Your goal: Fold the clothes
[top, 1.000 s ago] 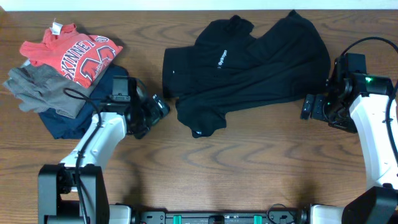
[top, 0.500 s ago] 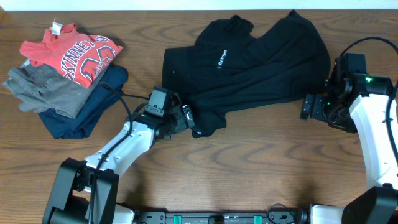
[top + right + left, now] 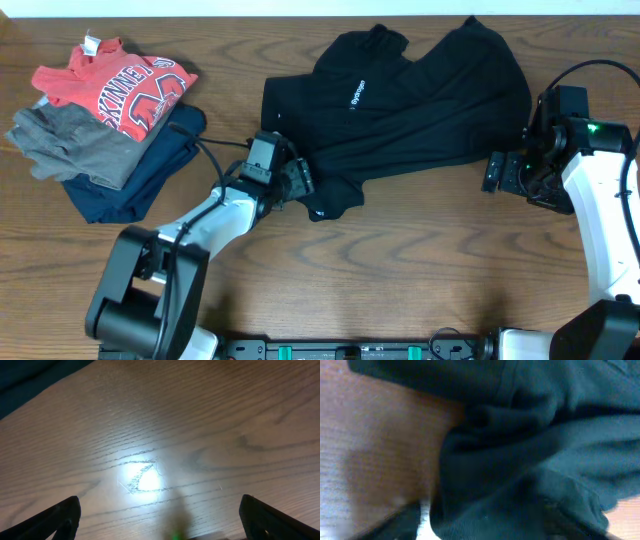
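Overhead view is showing the plain black long-sleeved soft garment (image 3: 410, 110) lying spread on the brown wooden table (image 3: 400, 270). Left gripper (image 3: 300, 181) is sitting at its lower-left edge; whether it is gripping cannot be told. Right gripper (image 3: 497, 172) is hovering wide open beside its right edge.

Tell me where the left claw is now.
Overhead view, left of centre: the left claw is at the lower-left edge of the plain black long-sleeved fabric garment.
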Available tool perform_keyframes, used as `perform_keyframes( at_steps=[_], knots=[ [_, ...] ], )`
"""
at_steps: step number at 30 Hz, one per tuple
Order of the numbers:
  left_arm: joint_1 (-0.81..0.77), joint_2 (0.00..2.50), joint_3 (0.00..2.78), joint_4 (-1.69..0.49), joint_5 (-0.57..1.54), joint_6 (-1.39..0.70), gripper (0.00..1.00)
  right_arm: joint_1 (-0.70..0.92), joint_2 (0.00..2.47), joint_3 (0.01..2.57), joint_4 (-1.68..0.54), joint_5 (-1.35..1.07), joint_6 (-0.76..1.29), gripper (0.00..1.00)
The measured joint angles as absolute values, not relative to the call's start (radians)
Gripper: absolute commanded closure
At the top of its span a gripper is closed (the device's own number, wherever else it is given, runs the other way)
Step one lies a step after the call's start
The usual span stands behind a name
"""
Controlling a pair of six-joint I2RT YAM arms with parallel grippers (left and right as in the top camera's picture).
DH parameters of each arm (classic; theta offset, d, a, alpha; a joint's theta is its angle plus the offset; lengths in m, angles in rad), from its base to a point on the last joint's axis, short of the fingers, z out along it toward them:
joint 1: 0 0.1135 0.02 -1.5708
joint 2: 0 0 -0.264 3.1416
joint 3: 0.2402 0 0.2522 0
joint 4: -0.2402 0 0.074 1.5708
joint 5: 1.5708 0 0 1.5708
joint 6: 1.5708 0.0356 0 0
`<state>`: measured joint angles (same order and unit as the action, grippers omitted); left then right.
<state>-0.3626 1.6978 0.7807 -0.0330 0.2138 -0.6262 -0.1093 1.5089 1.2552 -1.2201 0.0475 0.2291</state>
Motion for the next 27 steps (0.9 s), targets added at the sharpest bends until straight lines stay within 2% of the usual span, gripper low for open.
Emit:
perform_keyframes(
  at_steps=[1, 2, 8, 10, 16, 20, 27],
  knots=[
    [-0.362, 1.705, 0.781, -0.031, 0.219, -0.627, 0.87, -0.109, 1.509, 1.255, -1.220, 0.047, 0.229, 0.01],
    [-0.361, 1.715, 0.781, -0.031, 0.236, -0.627, 0.89, -0.109, 1.509, 1.255, -1.220, 0.047, 0.229, 0.01],
    [-0.362, 1.732, 0.780, -0.042, 0.370, -0.628, 0.89, -0.109, 1.509, 1.255, -1.219, 0.047, 0.229, 0.01],
    [-0.362, 1.734, 0.780, -0.051, 0.406, -0.628, 0.94, -0.109, 1.509, 1.255, -1.219, 0.047, 0.229, 0.01],
    [-0.359, 1.735, 0.778, -0.097, 0.466, -0.627, 0.94, -0.109, 1.509, 1.255, -1.219, 0.047, 0.229, 0.01],
    [-0.315, 1.691, 0.771, -0.263, 0.533, -0.590, 0.94, -0.109, 1.509, 1.255, -1.220, 0.048, 0.229, 0.01],
    [-0.117, 1.479, 0.762, -0.592, 0.629, -0.461, 0.94, -0.109, 1.509, 1.254, -1.198, 0.038, 0.229, 0.01]
  ],
)
